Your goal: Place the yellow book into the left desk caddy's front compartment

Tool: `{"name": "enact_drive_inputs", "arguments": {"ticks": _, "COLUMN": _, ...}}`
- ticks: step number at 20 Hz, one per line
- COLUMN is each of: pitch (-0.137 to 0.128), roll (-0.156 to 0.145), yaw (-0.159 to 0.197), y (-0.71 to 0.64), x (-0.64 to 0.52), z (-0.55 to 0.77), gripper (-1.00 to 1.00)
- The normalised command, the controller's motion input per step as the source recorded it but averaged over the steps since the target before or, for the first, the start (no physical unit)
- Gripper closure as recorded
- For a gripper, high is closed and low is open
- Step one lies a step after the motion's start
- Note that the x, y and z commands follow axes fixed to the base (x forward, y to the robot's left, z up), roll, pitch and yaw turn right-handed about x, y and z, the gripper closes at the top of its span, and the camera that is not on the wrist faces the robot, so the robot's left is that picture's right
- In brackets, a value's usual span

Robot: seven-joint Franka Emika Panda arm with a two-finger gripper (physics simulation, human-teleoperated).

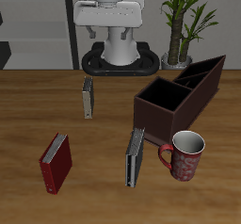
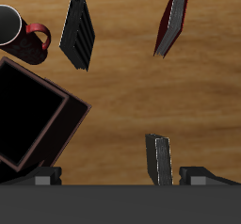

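Exterior view: approach step, nothing grasped yet. Yellow book (image 1: 88, 98) on edge on the surface, mid-frame, well apart from the right-hand desk caddy. Pincer (image 2: 122, 177) spread wide, empty. Next, probably: descend over book, close across covers, carry to front compartment (image 1: 162, 98). No readable writing anywhere.

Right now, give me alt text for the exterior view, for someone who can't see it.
A yellow book stands on a wooden table, apart from an open-top maroon caddy, with the robot behind. Nearer the front edge are a red book, a grey book and a red mug.
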Motion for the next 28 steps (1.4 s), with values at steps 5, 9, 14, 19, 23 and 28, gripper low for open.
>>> {"name": "enact_drive_inputs", "arguments": {"ticks": 5, "pitch": -0.036, "roll": -0.038, "yaw": -0.020, "y": -0.29, "x": -0.25, "z": -0.01, "gripper": -1.00}}
{"name": "enact_drive_inputs", "arguments": {"ticks": 9, "pitch": -0.030, "roll": -0.013, "yaw": -0.014, "y": -0.25, "x": -0.20, "z": -0.03, "gripper": -1.00}}
{"name": "enact_drive_inputs", "arguments": {"ticks": 14, "pitch": -0.032, "roll": -0.046, "yaw": 0.001, "y": -0.23, "x": -0.14, "z": -0.11, "gripper": -1.00}}
{"name": "enact_drive_inputs", "arguments": {"ticks": 19, "pitch": -0.040, "roll": -0.043, "yaw": 0.003, "y": -0.17, "x": -0.09, "z": -0.19, "gripper": -1.00}}
{"name": "enact_drive_inputs", "arguments": {"ticks": 23, "pitch": -0.018, "roll": -0.025, "yaw": -0.028, "y": -0.12, "x": -0.18, "z": -0.19, "gripper": -1.00}}
{"name": "enact_drive_inputs", "arguments": {"ticks": 28, "pitch": -0.003, "roll": -0.001, "yaw": 0.013, "y": 0.05, "x": -0.13, "z": -0.12, "gripper": -1.00}}
